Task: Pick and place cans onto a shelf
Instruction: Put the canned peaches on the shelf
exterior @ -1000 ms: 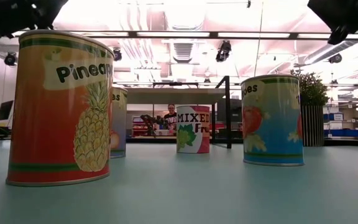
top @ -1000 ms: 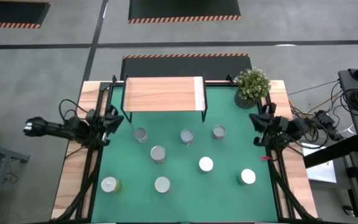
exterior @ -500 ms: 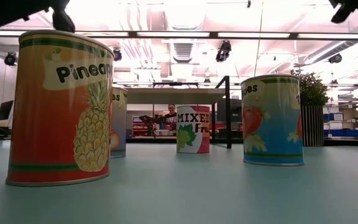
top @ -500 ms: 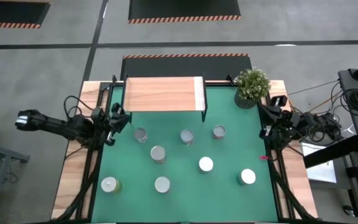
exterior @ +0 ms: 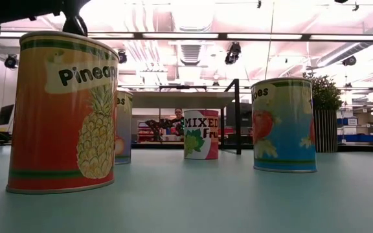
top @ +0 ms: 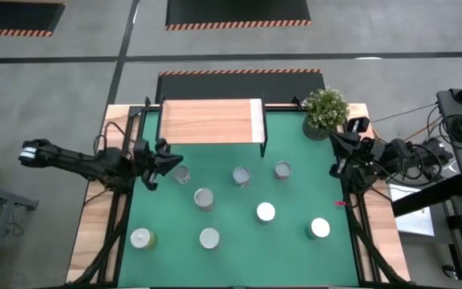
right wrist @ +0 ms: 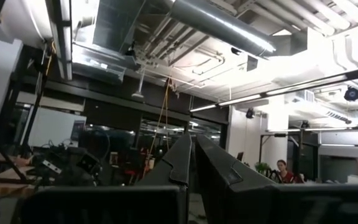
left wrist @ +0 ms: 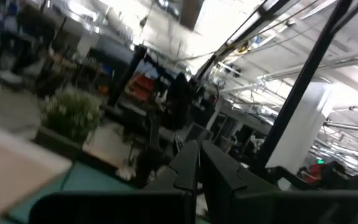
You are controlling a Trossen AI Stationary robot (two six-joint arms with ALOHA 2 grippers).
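Fingers of the left gripper (top: 169, 162) are lying pressed together with nothing between them, as the left wrist view is showing, and the gripper is hanging at the left side of the desk (top: 295, 241), its tip just beside the nearest can (top: 182, 174). The right gripper (top: 333, 152) is sitting with its fingers closed and empty too, waiting over the right edge of the desk near the potted plant (top: 325, 108).

Outward from the left gripper, eight cans are standing upright and apart on the green mat: a far row of three, continuing with the middle can (top: 241, 175) and the right can (top: 282, 169), then two just nearer (top: 204, 197), and three more toward the near edge. In the low view a pineapple can (exterior: 63, 113) is filling the left side. The shelf (top: 211, 121) is standing empty at the far edge, behind the far row.

Judging from this, the risk is lying in the closed fingers: if they are descending without spreading, they will be striking the can's top or rim and tipping it, and a toppled can could be rolling into its neighbours. Approaching from the side, the arm could also be clipping the shelf's black legs.
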